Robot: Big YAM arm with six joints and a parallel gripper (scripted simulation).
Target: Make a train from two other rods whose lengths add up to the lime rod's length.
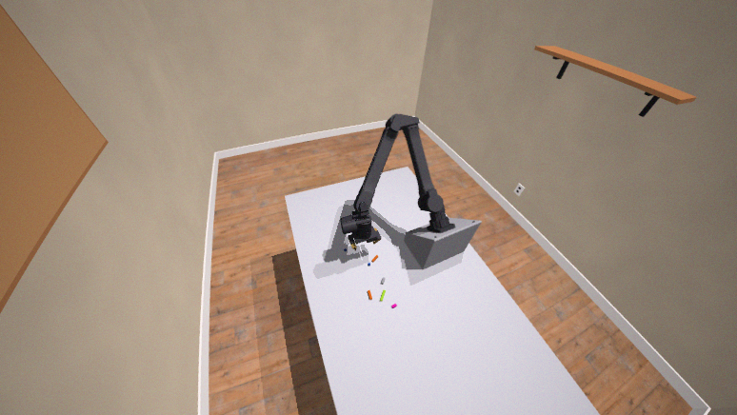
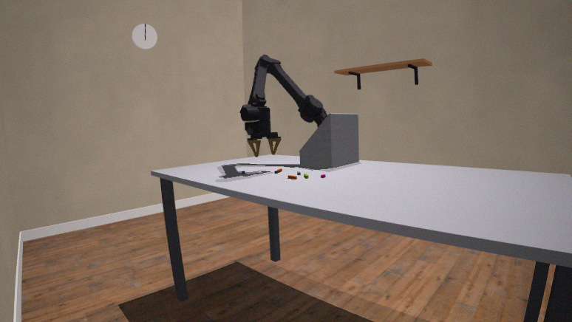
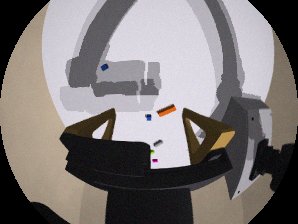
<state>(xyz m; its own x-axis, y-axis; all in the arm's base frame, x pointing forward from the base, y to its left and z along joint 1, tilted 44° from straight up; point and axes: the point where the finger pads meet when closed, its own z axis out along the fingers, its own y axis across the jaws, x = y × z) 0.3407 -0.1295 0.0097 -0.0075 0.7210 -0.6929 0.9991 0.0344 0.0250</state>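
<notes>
My gripper (image 2: 264,155) (image 3: 148,111) is open and empty, high above the table. A lime rod (image 1: 382,295) (image 2: 306,176) lies between an orange rod (image 1: 369,294) (image 2: 292,176) and a magenta rod (image 1: 393,306) (image 2: 323,176) (image 3: 155,160). A grey rod (image 1: 382,281) (image 2: 298,173) (image 3: 158,143) lies apart from them. A second orange rod (image 1: 374,258) (image 2: 279,170) (image 3: 167,110) lies near a blue rod (image 1: 368,264) (image 2: 276,171) (image 3: 148,117). Another blue rod (image 1: 345,249) (image 2: 242,172) (image 3: 104,67) lies in the arm's shadow. The gripper hides most of the lime rod in the wrist view.
The arm's grey base block (image 1: 443,247) (image 2: 342,139) stands on the white table (image 1: 438,350) (image 2: 440,199), beside the rods. The arm's shadow falls across the table around the farther blue rod. A wall shelf (image 1: 613,73) (image 2: 383,66) hangs beyond the table.
</notes>
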